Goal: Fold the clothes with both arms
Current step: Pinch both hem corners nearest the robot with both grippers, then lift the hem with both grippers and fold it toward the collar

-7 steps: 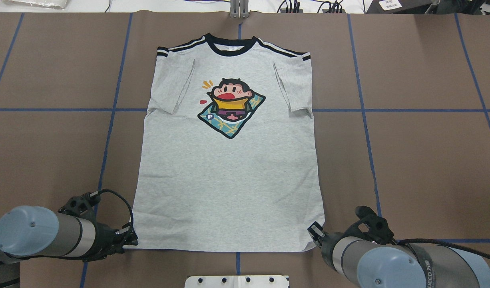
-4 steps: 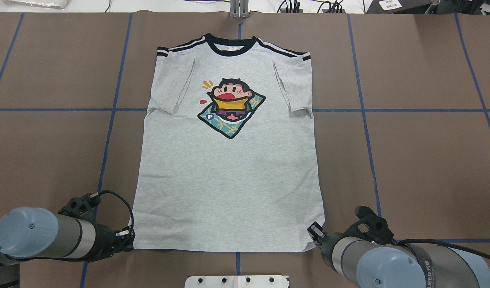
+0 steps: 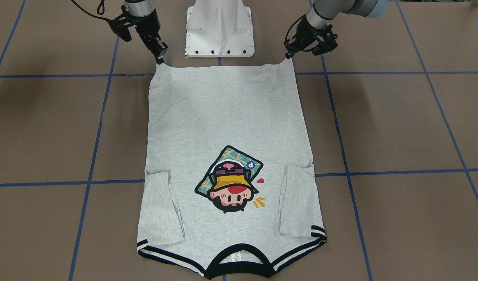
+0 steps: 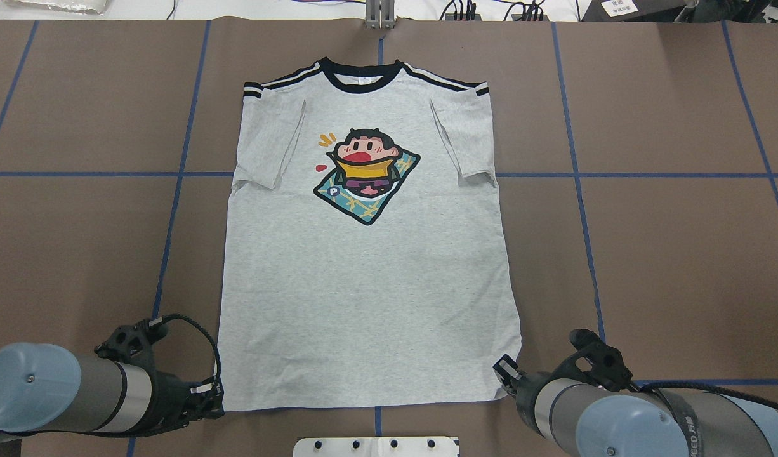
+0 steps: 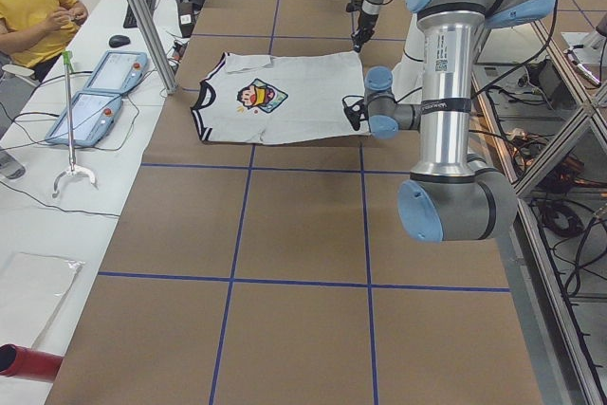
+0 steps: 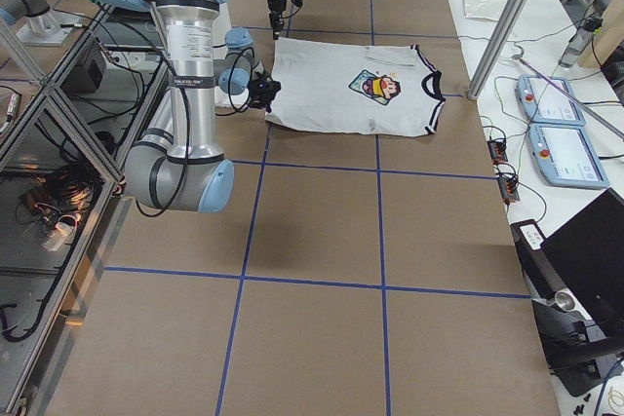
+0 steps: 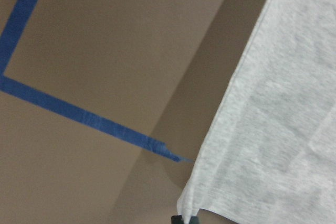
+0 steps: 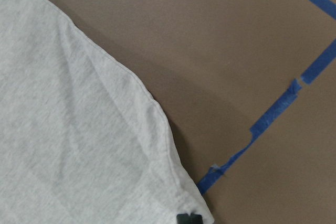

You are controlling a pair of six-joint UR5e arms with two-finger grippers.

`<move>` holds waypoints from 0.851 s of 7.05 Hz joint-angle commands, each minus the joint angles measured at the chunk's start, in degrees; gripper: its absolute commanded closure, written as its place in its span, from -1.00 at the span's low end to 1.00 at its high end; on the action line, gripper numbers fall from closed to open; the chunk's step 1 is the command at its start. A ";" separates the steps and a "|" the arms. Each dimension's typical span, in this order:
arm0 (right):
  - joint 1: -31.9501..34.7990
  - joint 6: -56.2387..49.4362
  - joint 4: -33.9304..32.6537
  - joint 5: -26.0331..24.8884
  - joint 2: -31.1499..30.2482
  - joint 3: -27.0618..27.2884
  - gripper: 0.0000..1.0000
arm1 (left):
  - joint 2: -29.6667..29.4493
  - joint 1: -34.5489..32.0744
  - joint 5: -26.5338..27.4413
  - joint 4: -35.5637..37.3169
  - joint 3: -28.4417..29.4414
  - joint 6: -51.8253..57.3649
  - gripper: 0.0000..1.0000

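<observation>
The light grey T-shirt (image 4: 363, 285) lies flat and face up on the brown table, collar away from me, sleeves folded in over the chest. The cartoon print (image 4: 365, 174) shows. My left gripper (image 4: 214, 397) is shut on the hem's left corner; in the left wrist view that corner (image 7: 188, 211) is pinched and raised off the table. My right gripper (image 4: 504, 374) is shut on the hem's right corner (image 8: 184, 203). In the front-facing view the left gripper (image 3: 287, 56) and the right gripper (image 3: 160, 58) sit at the two corners of the hem.
The white pedestal (image 3: 219, 27) stands just behind the hem, between the arms. Blue tape lines (image 4: 179, 174) cross the table. A metal post (image 5: 142, 16), teach pendants (image 5: 100, 92) and a seated operator (image 5: 28, 7) are beyond the collar end.
The whole shirt has slid a little toward me. The left gripper has drawn back with its hem corner; the right gripper has shifted slightly.
</observation>
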 commanded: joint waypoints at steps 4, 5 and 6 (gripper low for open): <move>-7.83 0.93 0.00 -0.60 -6.97 5.01 1.00 | -0.28 0.73 -0.09 3.46 -2.70 -0.03 1.00; -7.76 0.93 0.00 -0.69 -7.85 5.11 1.00 | -0.37 0.73 -0.17 3.46 -2.78 0.06 1.00; -6.62 0.93 0.00 -0.69 -8.29 5.19 1.00 | -0.63 0.64 -0.35 3.46 -2.87 0.06 1.00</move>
